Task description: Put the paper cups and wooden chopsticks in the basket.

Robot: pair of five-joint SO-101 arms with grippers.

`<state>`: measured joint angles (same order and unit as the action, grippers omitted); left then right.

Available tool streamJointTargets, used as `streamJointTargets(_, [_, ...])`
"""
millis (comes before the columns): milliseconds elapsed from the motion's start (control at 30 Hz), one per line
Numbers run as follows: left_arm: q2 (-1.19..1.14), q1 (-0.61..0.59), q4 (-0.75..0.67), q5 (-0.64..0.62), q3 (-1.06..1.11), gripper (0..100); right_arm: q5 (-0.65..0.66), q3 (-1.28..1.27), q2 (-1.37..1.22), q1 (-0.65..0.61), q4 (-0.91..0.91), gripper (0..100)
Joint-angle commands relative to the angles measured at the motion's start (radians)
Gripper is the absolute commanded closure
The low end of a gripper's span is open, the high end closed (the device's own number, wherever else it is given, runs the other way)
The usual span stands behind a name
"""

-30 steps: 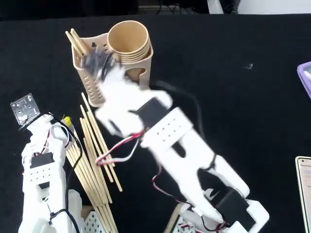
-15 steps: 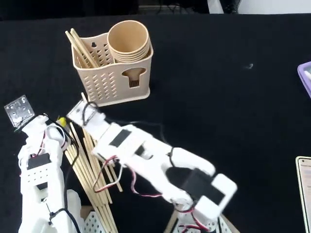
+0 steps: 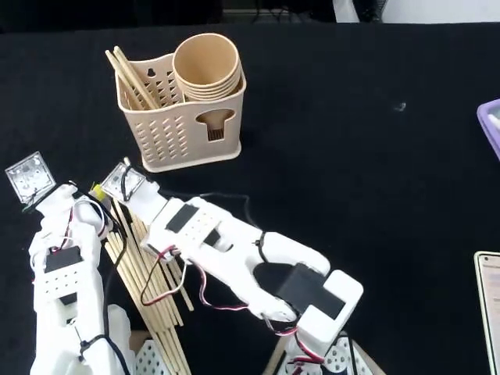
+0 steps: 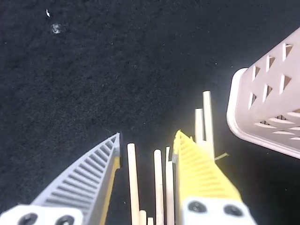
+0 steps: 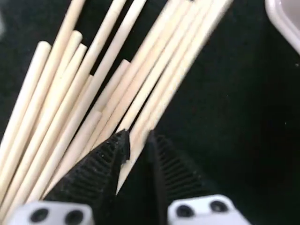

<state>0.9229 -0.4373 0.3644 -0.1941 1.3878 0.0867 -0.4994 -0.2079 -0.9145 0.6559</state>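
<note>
Counter (image 3: 375, 195): black cloth, matt, felt-like nap, lint specks seen in the left wrist view. Basket (image 3: 183, 129): beige moulded plastic, perforated walls, smooth, slight sheen. Paper cups (image 3: 207, 66): tan paper, matt, rolled rims. Wooden chopsticks (image 3: 148, 266): bare pale wood, unvarnished, smooth, matt. Left tool (image 4: 147, 138): ribbed plastic, one side grey, the other yellow, dull finish. Right tool (image 5: 136, 140): black ribbed plastic, matt. Left arm (image 3: 66, 289) and right arm (image 3: 234, 250): white plastic shells, smooth, low gloss.

Surface: black cloth-covered table (image 3: 375, 180) | Right edge: purple object (image 3: 491, 123), pale flat card (image 3: 489, 301) | Behind: dark strip, white patch (image 3: 445, 9)
</note>
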Motion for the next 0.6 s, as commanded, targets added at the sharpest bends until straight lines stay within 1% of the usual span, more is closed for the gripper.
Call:
streamJointTargets(0, [0.011,-0.005,-0.014,-0.011,-0.005,81,0.002,0.044,0.005,0.052,0.048,98.8])
streamJointTargets(167, [0.011,-0.005,-0.014,-0.011,-0.005,81,0.009,0.045,0.025,0.118,0.094,98.8])
streamJointTargets(233, [0.011,-0.005,-0.014,-0.011,-0.005,81,0.051,0.041,0.064,0.126,0.127,98.8])
streamJointTargets(300, [0.011,-0.005,-0.014,-0.011,-0.005,81,0.078,0.039,0.096,0.118,0.166,98.8])
streamJointTargets(433, [0.011,-0.005,-0.014,-0.011,-0.005,81,0.041,0.044,0.113,0.034,0.17,97.6])
streamJointTargets(500, [0.011,-0.005,-0.014,-0.011,-0.005,81,0.035,0.048,0.104,-0.015,0.16,92.0])
streamJointTargets(567, [0.011,-0.005,-0.014,-0.011,-0.005,81,0.037,0.048,0.088,-0.044,0.126,84.1])
